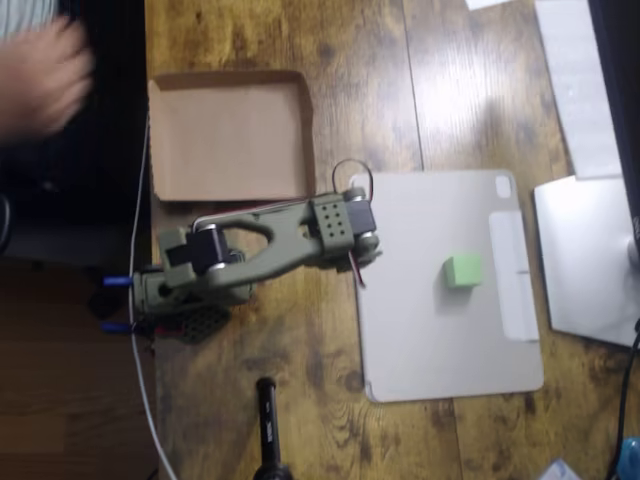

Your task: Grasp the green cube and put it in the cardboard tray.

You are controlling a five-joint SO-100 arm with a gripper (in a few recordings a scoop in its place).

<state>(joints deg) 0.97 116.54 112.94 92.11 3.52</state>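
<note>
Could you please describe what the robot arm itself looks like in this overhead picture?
The arm is matte olive green, with angular, printed-looking links. One link is an open frame with a triangular cut-out. Black motor blocks sit at its joints, and a boxy section carries rows of small holes. Thin red and black wires loop near that section. Blue pegs stick out by its base. The end effector cannot be made out.

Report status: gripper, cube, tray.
Gripper folded at arm, state unclear. Cube on grey cover, untouched. Tray empty. Blurred hand near tray.

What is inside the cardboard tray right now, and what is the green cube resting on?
The cardboard tray shows only its bare brown bottom; nothing lies in it. The green cube sits on the grey tablet cover, apart from the arm. The table surface under the cover is hidden.
</note>
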